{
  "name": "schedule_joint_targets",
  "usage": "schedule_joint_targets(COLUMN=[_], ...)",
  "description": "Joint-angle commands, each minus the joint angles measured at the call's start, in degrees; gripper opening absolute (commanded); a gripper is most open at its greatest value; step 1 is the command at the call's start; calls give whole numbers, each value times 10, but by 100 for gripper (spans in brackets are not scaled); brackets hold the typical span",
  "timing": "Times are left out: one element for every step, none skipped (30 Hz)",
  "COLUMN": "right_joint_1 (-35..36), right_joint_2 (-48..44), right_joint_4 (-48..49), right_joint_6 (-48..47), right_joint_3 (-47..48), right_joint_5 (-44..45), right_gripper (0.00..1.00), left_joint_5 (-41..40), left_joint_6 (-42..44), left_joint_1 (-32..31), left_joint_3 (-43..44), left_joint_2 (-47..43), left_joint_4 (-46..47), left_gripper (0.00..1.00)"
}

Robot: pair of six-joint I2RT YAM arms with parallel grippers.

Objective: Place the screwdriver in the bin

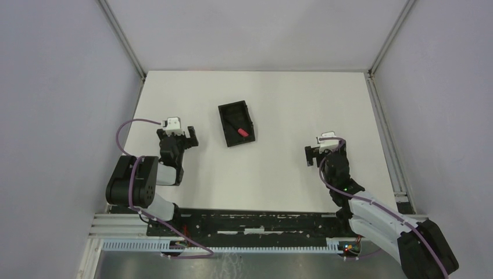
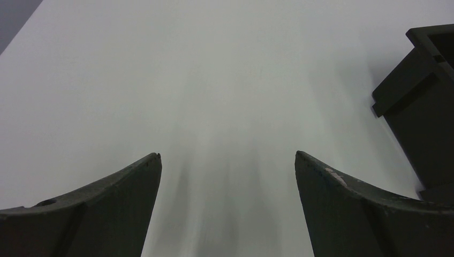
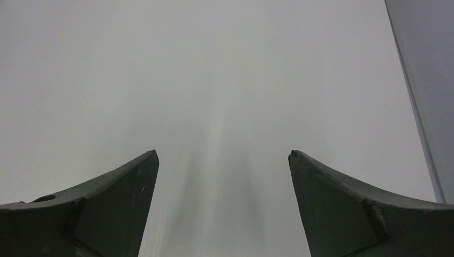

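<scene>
Lying in the bin (image 1: 223,125), the screwdriver (image 1: 239,130) aims its red handle toward the right hand (image 3: 223,155). It and the left hand (image 2: 227,160) gape empty.

bin (image 2: 418,120) cropped at left wrist view's edge, screwdriver (image 1: 243,132) shaft indistinct

A: Where does the top view sit?
B: High and behind the arms, facing down on the whole table (image 1: 290,104), with the arm bases along the frame's bottom.
A: And the wrist views?
B: Low, close over the tabletop, facing forward past the left gripper (image 2: 227,155) and right gripper (image 3: 223,152). The left one has the bin (image 2: 412,107) at its right edge; the top view shows it mid-frame. The right one shares table and wall (image 3: 428,64), upper right.
</scene>
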Motion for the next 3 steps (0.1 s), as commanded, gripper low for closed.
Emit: schedule_joint_targets(right_joint_1=[-3,-4,-4], right_joint_2=[-3,-4,-3], right_joint_4=[43,44,43], right_joint_6=[9,8,6], right_joint_3=[-5,-4,-4], right_joint_5=[0,-1,0], right_gripper=[98,98,98], left_joint_5=[-2,-2,-2], left_joint_6=[10,9,9], left_joint_1=[-1,-2,-1], left_joint_3=[5,5,5], left_joint_2=[3,3,2], left_joint_4=[29,29,28], left_gripper=[100,100,100])
